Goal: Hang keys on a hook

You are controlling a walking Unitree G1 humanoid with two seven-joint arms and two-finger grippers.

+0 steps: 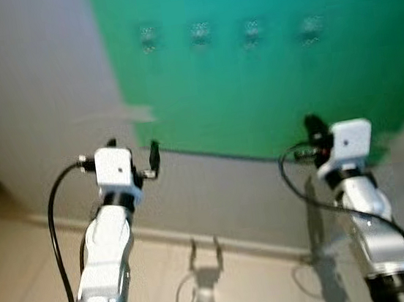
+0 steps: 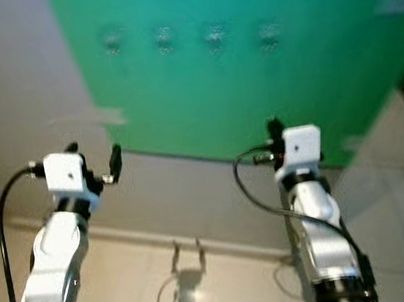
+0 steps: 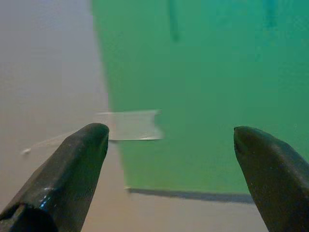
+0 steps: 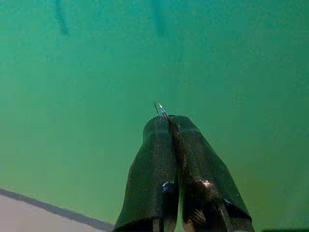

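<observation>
A green sheet (image 1: 265, 62) is taped to the wall, with a row of several small hooks (image 1: 200, 32) near its top, blurred in the eye views. My right gripper (image 4: 168, 121) is shut on a thin metal key ring (image 4: 160, 109) whose loop pokes out above the fingertips; the keys themselves are hidden. It is raised toward the sheet's lower right part (image 1: 314, 128), well below the hooks. My left gripper (image 1: 132, 148) is open and held up at the sheet's lower left corner, fingers (image 3: 82, 159) wide apart with nothing between them.
A strip of clear tape (image 3: 130, 124) holds the sheet's left edge to the grey wall (image 1: 34, 105). A baseboard (image 1: 228, 240) runs along the pale tiled floor (image 1: 27, 290) below. My arms' shadows fall on the wall and floor.
</observation>
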